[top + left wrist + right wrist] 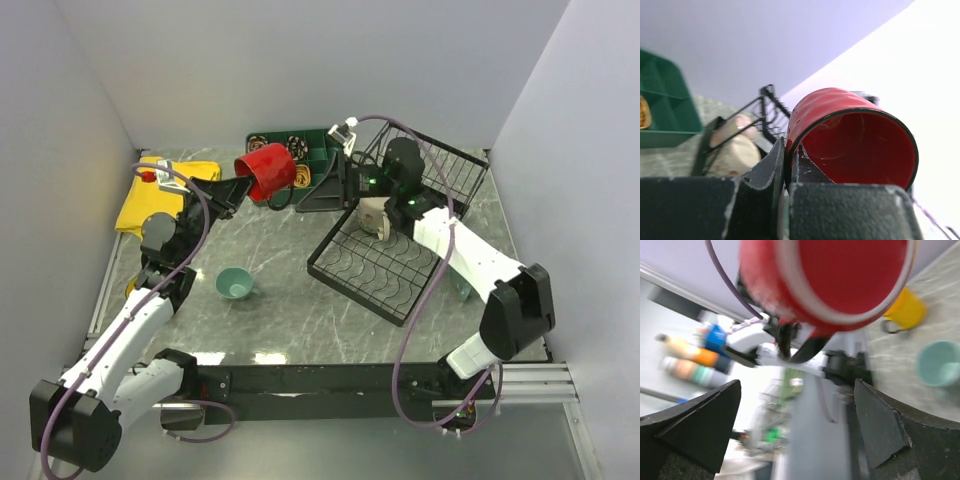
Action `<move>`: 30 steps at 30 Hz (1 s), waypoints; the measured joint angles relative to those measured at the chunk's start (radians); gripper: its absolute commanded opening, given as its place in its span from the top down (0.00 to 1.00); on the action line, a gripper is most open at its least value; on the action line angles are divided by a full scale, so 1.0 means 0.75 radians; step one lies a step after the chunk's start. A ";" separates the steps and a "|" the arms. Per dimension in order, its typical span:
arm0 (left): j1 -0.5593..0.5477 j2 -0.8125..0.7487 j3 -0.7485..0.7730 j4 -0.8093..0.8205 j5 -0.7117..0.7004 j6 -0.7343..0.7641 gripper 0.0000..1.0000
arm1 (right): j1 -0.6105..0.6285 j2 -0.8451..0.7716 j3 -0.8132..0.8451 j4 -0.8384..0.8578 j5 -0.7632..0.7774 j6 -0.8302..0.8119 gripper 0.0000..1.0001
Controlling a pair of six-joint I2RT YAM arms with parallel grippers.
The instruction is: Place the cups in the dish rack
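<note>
Red cup (266, 170), likely hard, slippery and easy to break, hangs in the upper middle of the top view, pinched tight at its rim by the left hand (230, 194), while the right hand (796, 390) is wide open by the dish rack (380, 275).

A: red mug (850, 135): glazed ceramic; glossy in and out; highlights sharp on the wall.
B: agreed; small teal bowl (234, 284) looks like the same glaze, softer sheen; dish rack (385, 262)?
A: black coated wire; satin, smooth.
B: fingers (760, 182) of the left gripper (788, 165): matt black, grainy; edges scuffed pale.
A: table (290, 320): marbled grey-green, stone-look, polished; glare along the near edge; yellow cloth (135, 205) far left: matt, creased.
B: green tray (312, 135) far side: moulded plastic, slight shine; right arm shell (470, 258): smooth white plastic.
</note>
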 measured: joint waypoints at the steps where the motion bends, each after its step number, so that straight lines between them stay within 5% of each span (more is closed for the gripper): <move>1: -0.007 0.001 0.000 0.017 0.000 -0.013 0.99 | 0.012 0.016 -0.008 0.069 0.005 0.082 0.00; 6: -0.061 0.016 0.000 0.104 -0.013 -0.067 0.99 | 0.053 0.056 -0.051 0.329 0.060 0.406 0.01; 12: -0.115 0.051 0.000 0.182 -0.059 -0.093 0.99 | 0.055 0.092 -0.078 0.660 0.133 0.731 0.18; 21: -0.164 0.132 0.001 0.218 -0.119 -0.097 0.99 | 0.083 0.109 -0.099 0.732 0.179 0.855 0.65; 30: -0.209 0.128 0.010 0.202 -0.190 -0.014 0.99 | 0.090 0.109 -0.132 0.691 0.227 0.850 0.65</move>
